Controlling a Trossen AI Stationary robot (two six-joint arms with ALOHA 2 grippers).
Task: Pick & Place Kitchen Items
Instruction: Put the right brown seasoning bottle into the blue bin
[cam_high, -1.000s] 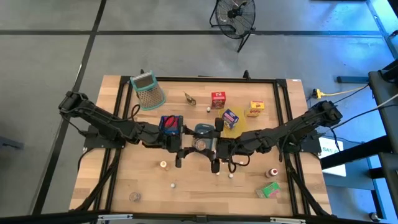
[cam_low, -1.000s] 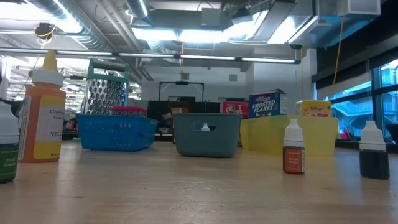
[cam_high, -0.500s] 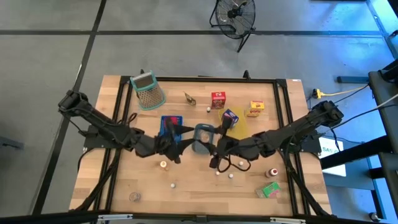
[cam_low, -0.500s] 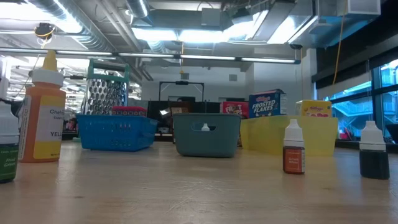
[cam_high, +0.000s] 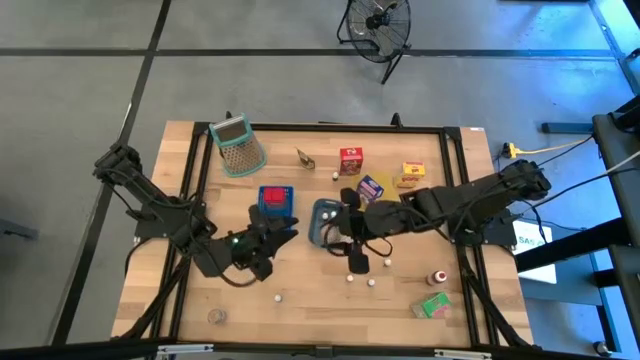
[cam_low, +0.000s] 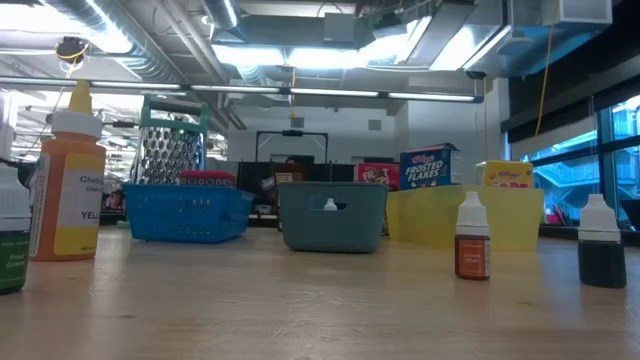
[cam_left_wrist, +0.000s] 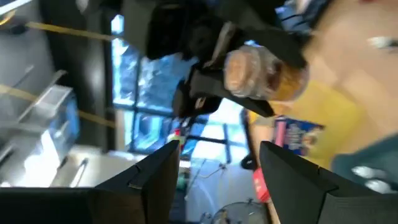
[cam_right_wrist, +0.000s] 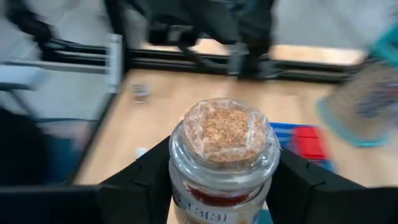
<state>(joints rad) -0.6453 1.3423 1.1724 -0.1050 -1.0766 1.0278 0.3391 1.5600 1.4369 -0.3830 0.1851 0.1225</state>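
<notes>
My left gripper (cam_high: 268, 245) hovers left of the tabletop's middle, fingers apart, holding 0 things. My right gripper (cam_right_wrist: 225, 186) is clamped on 1 cork-stoppered clear glass jar (cam_right_wrist: 225, 140) over the middle, above the grey-blue rectangular plastic tray (cam_high: 316, 222). The jar's long axis runs along my fingers, cork toward the wrist. My right arm is nearer the tray, with bare wood around.

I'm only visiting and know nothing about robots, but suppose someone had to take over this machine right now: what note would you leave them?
Right gripper: shut on a cork-topped glass jar, above mid-table over the grey-blue tray.
Left gripper: open, empty, over the table's left-front.
Done: something red lies in the blue tray; a blue-purple carton is in the yellow tray.
Left: red carton, yellow carton, green carton, red-capped bottle, small white pieces.
</notes>
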